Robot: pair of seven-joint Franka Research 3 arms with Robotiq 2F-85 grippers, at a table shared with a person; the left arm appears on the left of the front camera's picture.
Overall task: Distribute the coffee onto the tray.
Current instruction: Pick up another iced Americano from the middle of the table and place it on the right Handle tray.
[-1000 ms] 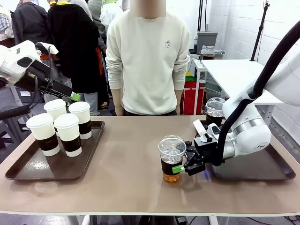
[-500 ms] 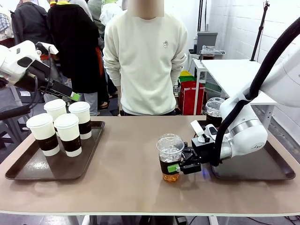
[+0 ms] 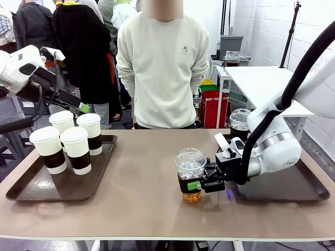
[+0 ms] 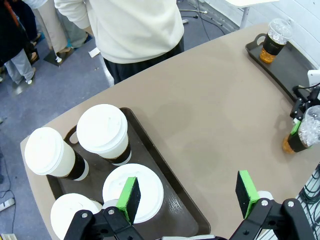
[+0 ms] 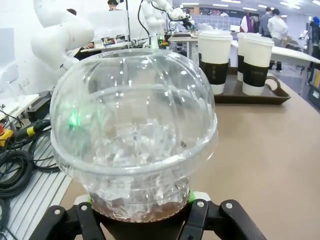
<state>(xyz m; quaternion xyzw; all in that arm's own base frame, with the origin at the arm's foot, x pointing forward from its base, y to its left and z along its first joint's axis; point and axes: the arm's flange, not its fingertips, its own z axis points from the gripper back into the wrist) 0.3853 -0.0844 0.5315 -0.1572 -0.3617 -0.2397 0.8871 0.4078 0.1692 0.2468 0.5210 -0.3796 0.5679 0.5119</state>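
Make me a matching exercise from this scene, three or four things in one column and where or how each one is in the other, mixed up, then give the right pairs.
Things:
1. four lidded paper cups
2. iced coffee cup near the table's middle
3. second iced coffee cup
4. left claw

Places or states:
A. open, above the paper cups
B. standing on the right tray
C. standing on the left tray
D. gripped by the right claw

Pairs: 1-C, 2-D, 3-B, 4-A
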